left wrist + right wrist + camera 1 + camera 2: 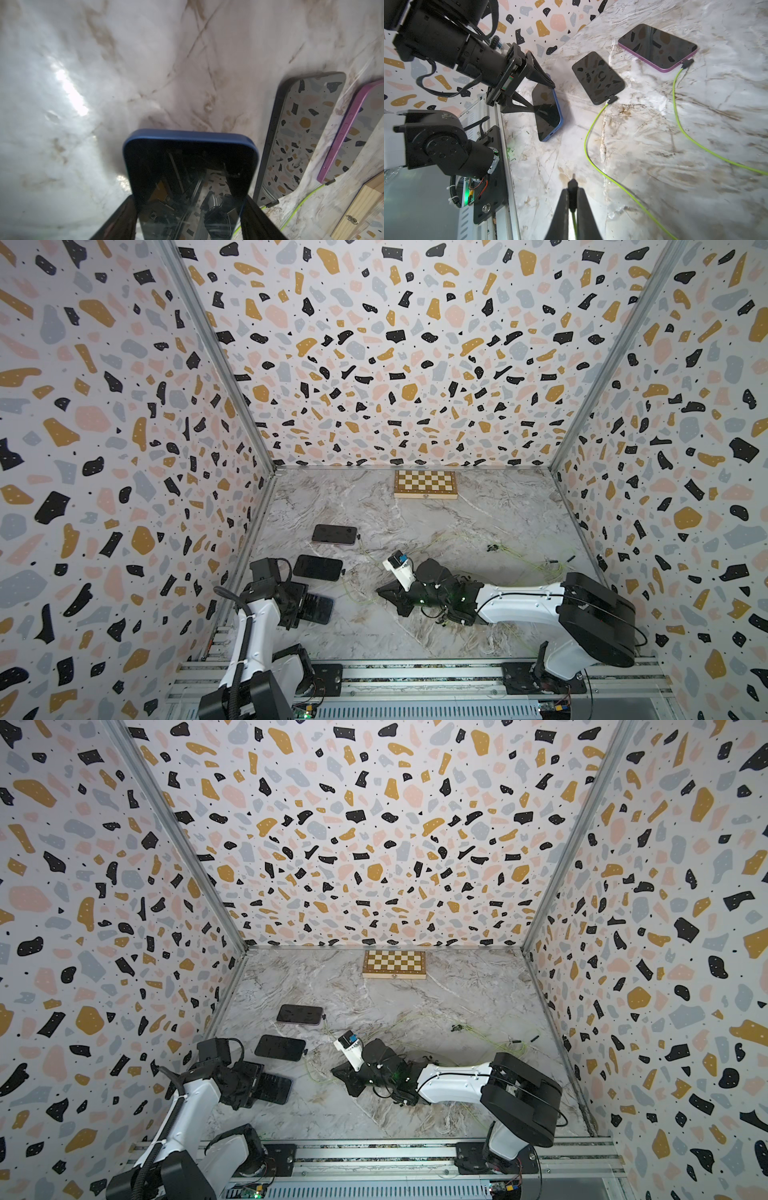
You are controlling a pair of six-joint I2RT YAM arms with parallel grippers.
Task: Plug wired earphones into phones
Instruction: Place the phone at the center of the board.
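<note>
Right gripper (572, 190) pinches a plug (573, 182); left gripper (544, 97) clamps the blue phone (548, 120); a tilted plug could miss or jam, or the push could skid the phone loose.

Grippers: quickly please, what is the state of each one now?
Left gripper: closed on the blue phone, holding its long edges.
Right gripper: closed on a charging plug.

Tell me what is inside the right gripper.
A black plug is pinched in the right gripper, its metal tip poking out and its green cable trailing behind. The fingers cover the plug's sides.
</note>
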